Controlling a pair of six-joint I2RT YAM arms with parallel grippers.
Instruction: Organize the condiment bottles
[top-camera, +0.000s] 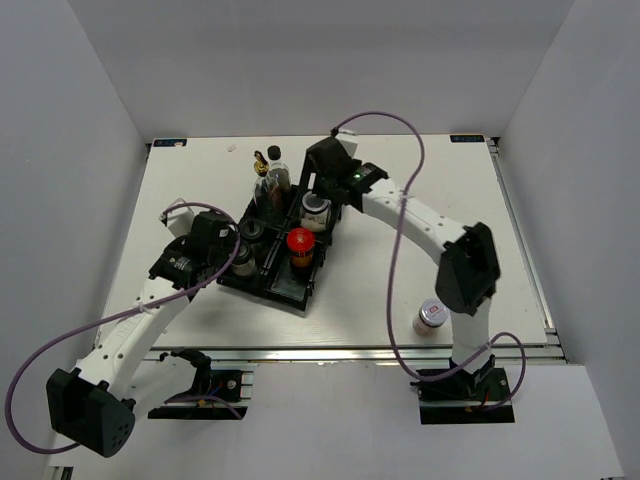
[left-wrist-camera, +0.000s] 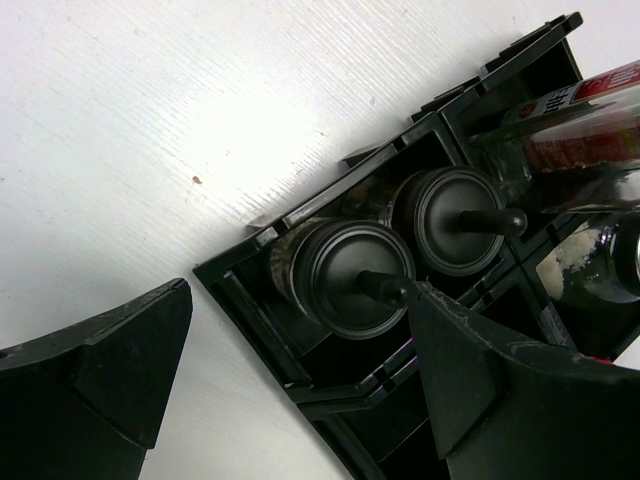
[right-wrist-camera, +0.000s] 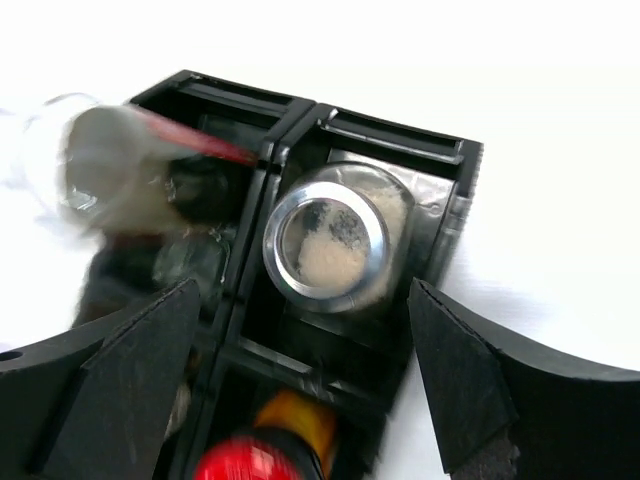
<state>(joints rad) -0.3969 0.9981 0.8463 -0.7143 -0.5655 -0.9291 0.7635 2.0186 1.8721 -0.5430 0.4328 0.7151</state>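
At the middle of the worktop the black tray (top-camera: 290, 285) stands turned a little, and most of the condiment bottles are inside it. Toward the far edge, two tall bottles (top-camera: 272, 178) stand together in one compartment. Beside them the silver-lidded jar (right-wrist-camera: 325, 245) fills a compartment of its own. On the near side of that jar stands the red-lidded jar (top-camera: 300, 240). Two dark-lidded jars (left-wrist-camera: 355, 280) sit side by side in the compartment at the left side of the tray. One small white bottle (top-camera: 432, 317) stands outside the tray, close to the near edge toward the right corner, just beside the right arm.

The left gripper (left-wrist-camera: 300, 300) hovers over the dark-lidded jars with its fingers spread wide, gripping nothing. The right gripper (right-wrist-camera: 300, 290) hangs above the silver-lidded jar. Its fingers are also wide apart, one at each side of the jar in the wrist view, and they grip nothing.
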